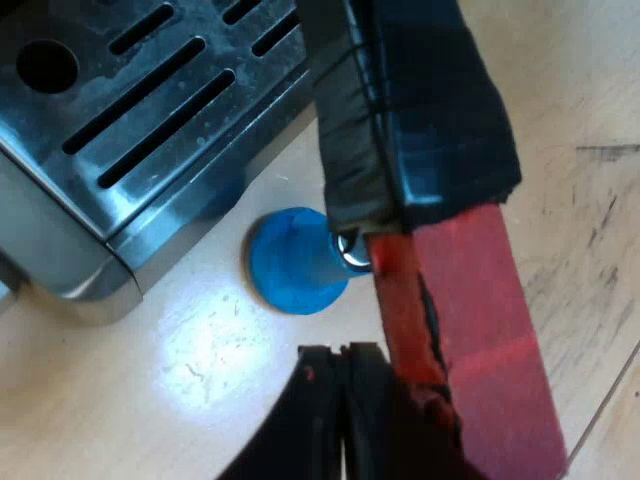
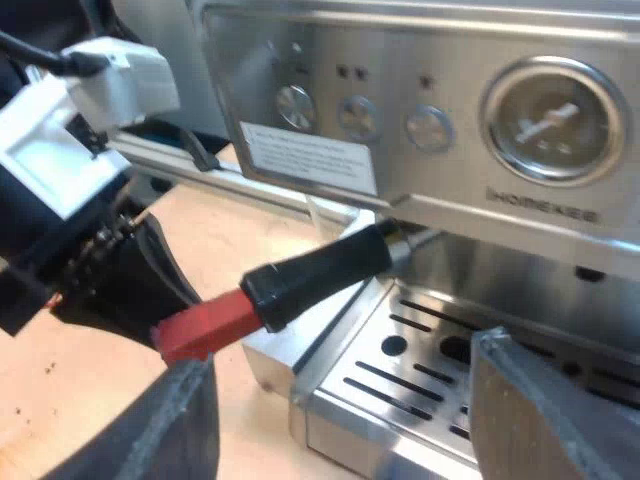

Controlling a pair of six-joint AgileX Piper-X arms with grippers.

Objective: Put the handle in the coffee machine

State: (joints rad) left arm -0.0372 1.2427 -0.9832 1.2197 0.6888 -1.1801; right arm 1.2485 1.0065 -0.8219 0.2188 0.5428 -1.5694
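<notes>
The metal holder's dark handle (image 1: 420,110) ends in a red tip (image 1: 470,330), and my left gripper (image 1: 385,375) is shut on nothing beside that red end. From the right wrist view, the handle (image 2: 320,265) slants up to the underside of the espresso machine's front (image 2: 430,120), its red end (image 2: 205,325) beside the left gripper (image 2: 140,300). The holder's metal head is hidden under the machine's front. My right gripper (image 2: 340,355) stands open over the drip tray (image 2: 420,345), holding nothing.
A blue tamper (image 1: 295,260) stands on the wooden table (image 1: 200,370) beside the corner of the slotted drip tray (image 1: 150,100). The machine's front carries a round gauge (image 2: 550,120), several knobs (image 2: 358,115) and a white label (image 2: 310,155).
</notes>
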